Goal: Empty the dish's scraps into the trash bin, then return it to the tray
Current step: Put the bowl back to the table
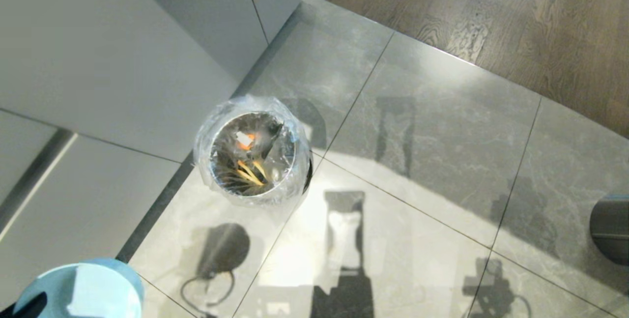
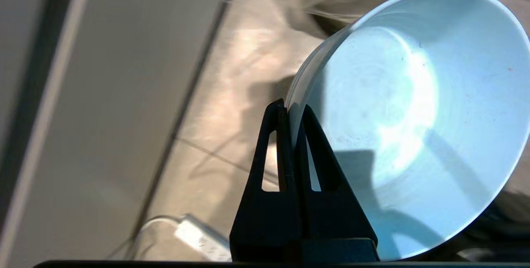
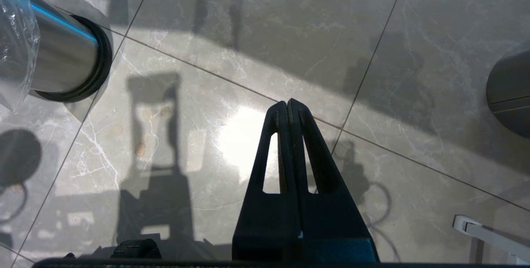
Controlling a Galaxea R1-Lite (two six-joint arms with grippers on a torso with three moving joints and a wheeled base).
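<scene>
dish [image 2: 410,119]: small pale-blue bowl, tipped on edge, inside bare of scraps; rim pinched between the closed fingers of the left gripper [image 2: 292,108], bowl body off to one side of the fingertips. trash bin [image 1: 253,153]: bag-lined, standing on the tiled floor [image 1: 417,160] ahead of the gripper, apart from the bowl; scraps [image 1: 248,165] lie inside. right gripper [image 3: 287,106]: fingers pressed together, holding nothing, above bare tile.
</scene>
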